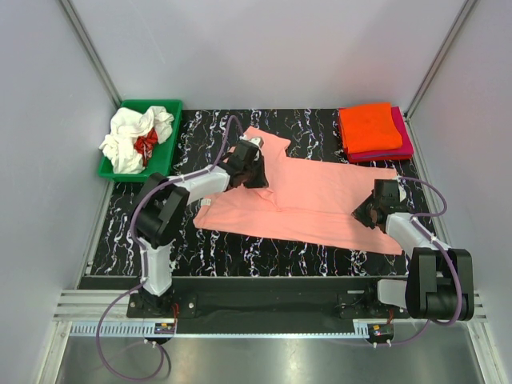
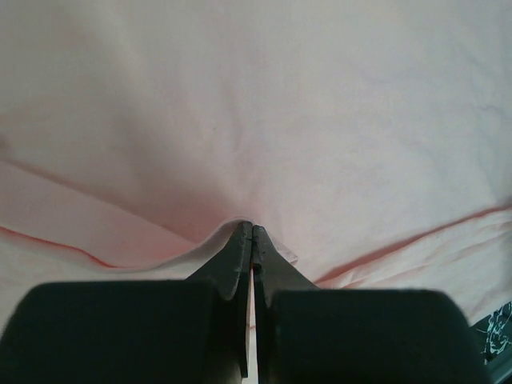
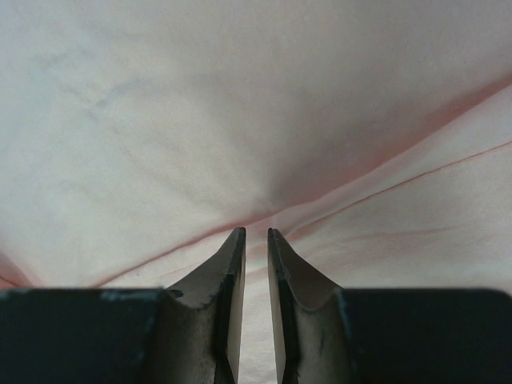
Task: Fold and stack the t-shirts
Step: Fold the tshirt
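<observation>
Salmon-pink t-shirt (image 1: pixel 320 196) spread flat, centre of tabletop (image 1: pixel 316 128). Left pincer (image 2: pixel 253 230) clenched on cloth at its 10 o'clock. Right pincer (image 3: pixel 254 234) empty over a fold at 3 o'clock, jaws narrowly apart.

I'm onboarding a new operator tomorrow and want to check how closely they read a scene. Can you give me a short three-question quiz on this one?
1. True or false: the folded orange t-shirt lies on top of the magenta t-shirt.
2. What is the left gripper pinching? A: the orange t-shirt. B: the salmon-pink t-shirt. C: nothing.
3. Fill in: the crumpled white t-shirt and red t-shirt sit in the ____.
Key: 1 true; 2 B; 3 green bin.
</observation>
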Robot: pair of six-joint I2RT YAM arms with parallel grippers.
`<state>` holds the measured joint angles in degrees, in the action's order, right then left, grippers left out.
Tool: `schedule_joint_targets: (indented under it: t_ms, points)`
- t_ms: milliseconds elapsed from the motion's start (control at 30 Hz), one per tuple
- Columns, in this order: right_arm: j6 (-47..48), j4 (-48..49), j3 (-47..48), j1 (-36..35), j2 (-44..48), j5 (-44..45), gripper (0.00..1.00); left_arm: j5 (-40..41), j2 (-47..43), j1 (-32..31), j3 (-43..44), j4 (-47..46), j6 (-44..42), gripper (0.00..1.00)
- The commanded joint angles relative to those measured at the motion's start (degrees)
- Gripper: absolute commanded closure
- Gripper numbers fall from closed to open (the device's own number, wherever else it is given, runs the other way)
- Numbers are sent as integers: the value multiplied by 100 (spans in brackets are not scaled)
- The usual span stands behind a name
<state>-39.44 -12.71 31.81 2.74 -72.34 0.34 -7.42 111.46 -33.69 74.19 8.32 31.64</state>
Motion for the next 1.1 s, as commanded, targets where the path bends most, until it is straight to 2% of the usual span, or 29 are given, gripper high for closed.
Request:
schedule_joint_targets:
  t_ms: [0, 267, 300, 400, 533, 633, 767, 867, 1067]
  points:
    - [24, 146, 0, 25, 97, -16, 76, -277, 191, -15, 358, -366, -430, 100]
    - [6, 137, 27, 25, 53, -25, 76, -698, 394, 12, 754, -428, -896, 98]
    - [7, 137, 27, 25, 44, -16, 76, -795, 464, 12, 824, -384, -931, 88]
    - [7, 137, 27, 25, 70, -25, 76, -1077, 508, 12, 860, -375, -1037, 68]
    - [-11, 128, -8, 25, 176, -25, 76, -1148, 342, 55, 869, -76, -1134, 67]
    - [24, 102, 0, 25, 229, -16, 76, -955, -79, 196, 580, 3, -1002, 66]
    - [33, -29, 44, 25, 404, -183, 75, -455, -642, 442, 211, 564, -782, 62]
    - [15, -126, 149, 25, 597, -315, 75, -357, -968, 670, -229, 960, -554, 61]
    - [15, -723, 624, 25, 817, -579, 75, 73, -1311, 987, -1353, 909, 167, 61]
